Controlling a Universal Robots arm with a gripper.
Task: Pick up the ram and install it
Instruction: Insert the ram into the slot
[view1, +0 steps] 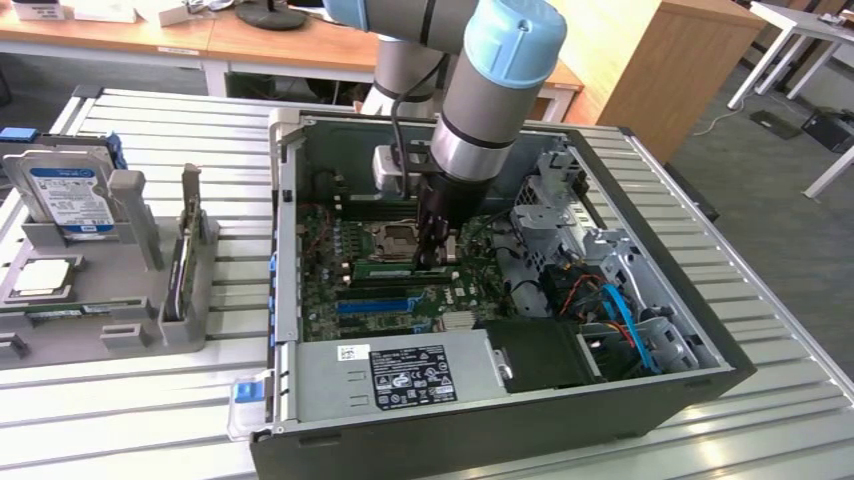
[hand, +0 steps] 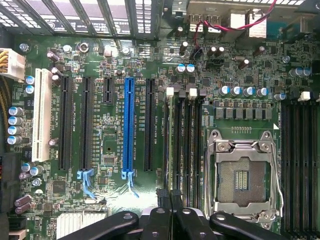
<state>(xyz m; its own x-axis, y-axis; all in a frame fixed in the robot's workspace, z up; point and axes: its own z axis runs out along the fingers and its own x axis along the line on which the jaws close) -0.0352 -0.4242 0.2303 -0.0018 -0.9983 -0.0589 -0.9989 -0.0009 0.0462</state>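
The black two-fingered gripper (hand: 170, 196) hangs low over the green motherboard (hand: 115, 150) with its fingers drawn together. The tips meet at the top edge of the ram (hand: 173, 142), a long, thin, flat green circuit-board stick with dark chips. The ram stands on edge in a dark memory slot directly beneath the gripper and runs straight out from the fingertips. I cannot tell whether the fingers pinch it or only bear on it, nor whether it is fully seated.

The stick is probably light and stiff but brittle. Its smooth, narrow faces could slip in a grip. It is best held across the thin faces near the top edge, clear of the contact edge, and pressed evenly so it does not flex or tilt in the slot.

Just beside the gripper lies the square silver metal CPU socket (hand: 241, 175). Farther off on the other side is a long blue plastic expansion slot (hand: 129, 125). Well away, outside the black computer case (view1: 441, 425), a silver hard drive with a blue label (view1: 70, 195) stands in a grey rack (view1: 134, 300).
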